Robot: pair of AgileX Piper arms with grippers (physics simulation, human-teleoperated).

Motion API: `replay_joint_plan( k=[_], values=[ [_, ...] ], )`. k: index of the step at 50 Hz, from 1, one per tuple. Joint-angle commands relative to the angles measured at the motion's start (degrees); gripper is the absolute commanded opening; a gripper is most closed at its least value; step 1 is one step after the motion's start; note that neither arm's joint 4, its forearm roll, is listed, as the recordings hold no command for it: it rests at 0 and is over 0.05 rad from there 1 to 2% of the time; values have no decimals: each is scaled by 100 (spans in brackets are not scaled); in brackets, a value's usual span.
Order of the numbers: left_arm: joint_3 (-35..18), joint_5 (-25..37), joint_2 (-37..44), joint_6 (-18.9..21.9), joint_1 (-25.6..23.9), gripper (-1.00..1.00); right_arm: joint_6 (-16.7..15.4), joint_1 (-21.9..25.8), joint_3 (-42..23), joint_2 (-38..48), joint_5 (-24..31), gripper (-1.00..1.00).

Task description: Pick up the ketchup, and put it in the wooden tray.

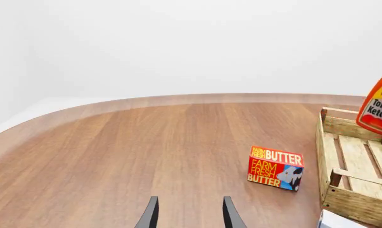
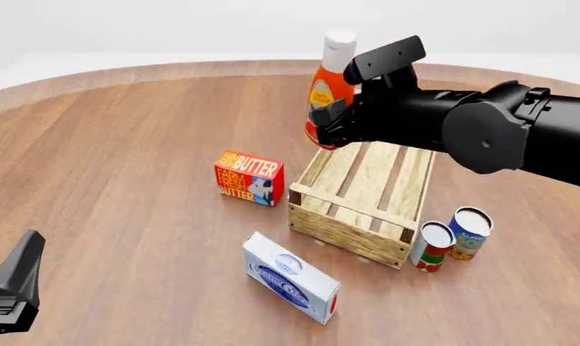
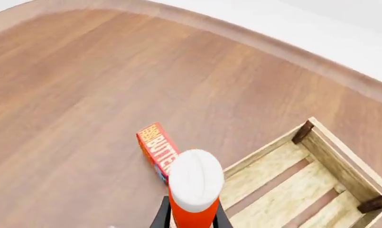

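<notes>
The ketchup (image 2: 330,83), an orange-red bottle with a white cap, is upright in the air, held in my shut right gripper (image 2: 328,121). It hangs over the far left corner of the wooden tray (image 2: 346,232). In the right wrist view the white cap (image 3: 196,179) stands between the fingers (image 3: 160,219), with the tray (image 3: 342,153) below and beside it. The left wrist view shows the ketchup (image 1: 379,107) above the tray's corner (image 1: 358,206). My left gripper (image 2: 13,287) is open and empty, low at the near left, and its fingers (image 1: 150,214) show over bare table.
A red butter box (image 2: 248,177) stands just left of the tray, also seen in the left wrist view (image 1: 275,167) and the right wrist view (image 3: 154,148). A white-and-blue box (image 2: 292,277) lies in front of the tray. Two cans (image 2: 432,245) (image 2: 470,232) stand at its near right corner.
</notes>
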Motion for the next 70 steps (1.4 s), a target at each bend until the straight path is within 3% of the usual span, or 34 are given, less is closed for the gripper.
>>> replay_joint_plan(
  k=[1,7,16,17,37,70],
  values=[
    [0,0,0,0,0,100,133,-685,282,-11,-174,-100],
    [0,0,0,0,0,100,128,-1185,435,169,-448,-100],
    [0,0,0,0,0,100,115,-1427,424,733,-930,-100],
    [0,0,0,0,0,100,252,-1424,410,806,-999,-100],
    [0,0,0,0,0,100,313,-1567,-8,1984,-1464,-100],
    [0,0,0,0,0,100,284,-1837,55,2657,-1957,-100]
  ],
)
